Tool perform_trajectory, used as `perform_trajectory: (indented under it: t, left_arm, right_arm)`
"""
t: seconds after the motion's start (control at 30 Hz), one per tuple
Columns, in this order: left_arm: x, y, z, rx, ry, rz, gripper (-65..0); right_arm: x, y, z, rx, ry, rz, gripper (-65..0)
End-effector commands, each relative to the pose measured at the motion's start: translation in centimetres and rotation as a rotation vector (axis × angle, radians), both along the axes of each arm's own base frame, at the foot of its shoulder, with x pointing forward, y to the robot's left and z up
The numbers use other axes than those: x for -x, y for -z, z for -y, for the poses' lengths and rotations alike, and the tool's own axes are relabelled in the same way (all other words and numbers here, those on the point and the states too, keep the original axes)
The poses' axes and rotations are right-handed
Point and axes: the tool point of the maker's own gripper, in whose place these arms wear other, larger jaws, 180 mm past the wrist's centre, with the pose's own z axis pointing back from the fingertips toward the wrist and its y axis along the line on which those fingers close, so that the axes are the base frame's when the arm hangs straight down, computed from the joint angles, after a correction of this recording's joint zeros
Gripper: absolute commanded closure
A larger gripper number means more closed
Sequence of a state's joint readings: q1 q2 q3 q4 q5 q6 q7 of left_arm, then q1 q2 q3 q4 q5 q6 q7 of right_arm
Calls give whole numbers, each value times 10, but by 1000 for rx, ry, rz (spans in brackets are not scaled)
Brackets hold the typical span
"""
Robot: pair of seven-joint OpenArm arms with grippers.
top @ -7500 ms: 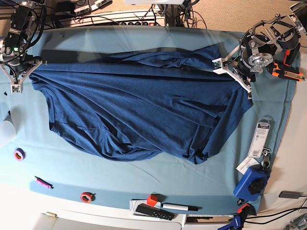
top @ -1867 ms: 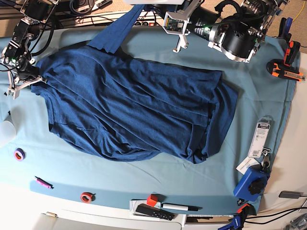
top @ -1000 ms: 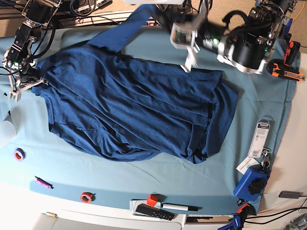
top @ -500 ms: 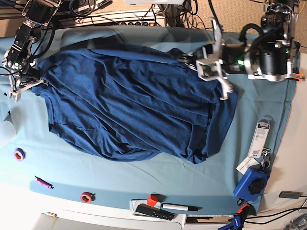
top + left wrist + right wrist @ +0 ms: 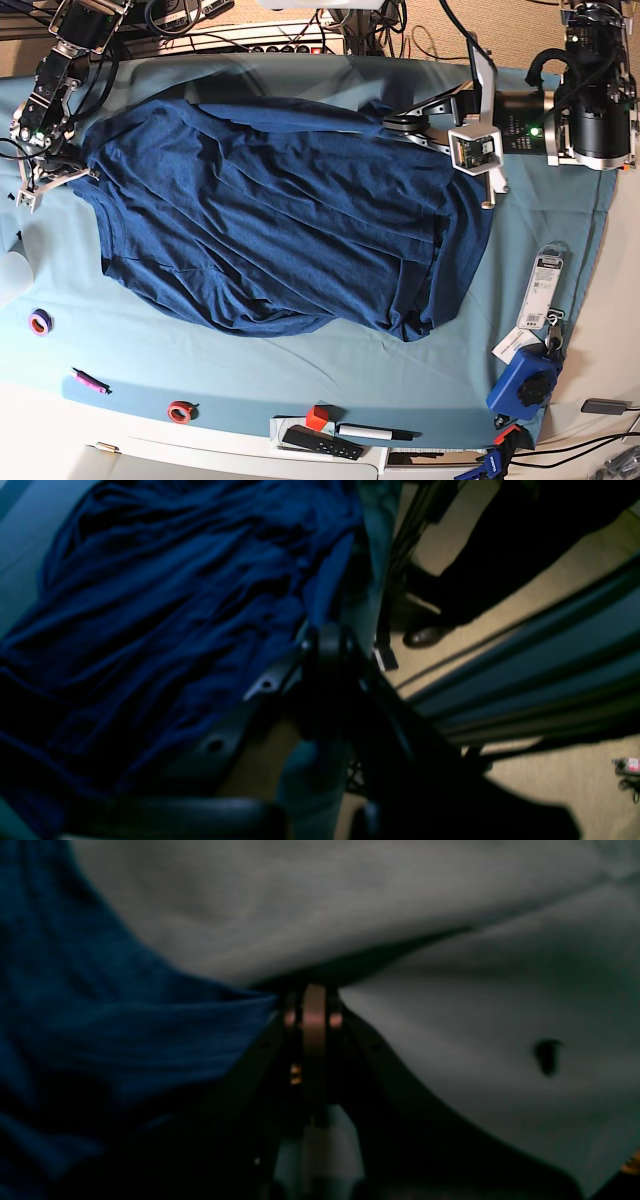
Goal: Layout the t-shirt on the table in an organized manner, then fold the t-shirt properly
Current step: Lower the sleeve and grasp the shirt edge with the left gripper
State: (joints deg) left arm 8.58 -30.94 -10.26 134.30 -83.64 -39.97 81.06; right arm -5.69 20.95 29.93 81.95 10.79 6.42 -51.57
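The table [image 5: 300,375] was big and covered in light blue cloth. The t-shirt [image 5: 280,230] lay across the middle of it, reaching from 9 o'clock over to 3 o'clock.

A moment before, one part of the shirt was lifted high off the far edge at 12 o'clock. Now that part had been pulled over toward 2 o'clock. The shirt was still bumpy and wrinkly, with the edge near 5 o'clock bunched up. So the spreading-out step looked partly done, and the folding had not started.

The left gripper [image 5: 395,122] was at 2 o'clock, pinched tight on the shirt's far edge. The right gripper [image 5: 78,162] had stayed at 10 o'clock, pinched tight on the shirt's corner there.
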Motion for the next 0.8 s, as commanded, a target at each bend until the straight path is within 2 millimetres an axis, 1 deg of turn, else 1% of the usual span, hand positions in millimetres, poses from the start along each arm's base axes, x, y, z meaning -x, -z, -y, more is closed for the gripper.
perform_trajectory:
  t: [0.0, 0.3, 0.67, 0.77]
  left_arm:
    - [1, -8, -1, 15, 13, 21, 0]
    - [2, -2, -14, -58, 25, 20, 0]
    - [2, -2, -15, -65, 26, 20, 0]
    - [3, -1, -15, -65, 26, 14, 0]
  right_arm:
    - [3, -7, 11, 36, 22, -17, 0]
    - [14, -19, 36, 164, 132, -19, 0]
    - [14, -17, 33, 142, 135, -13, 0]
    - [14, -22, 38, 170, 136, -10, 0]
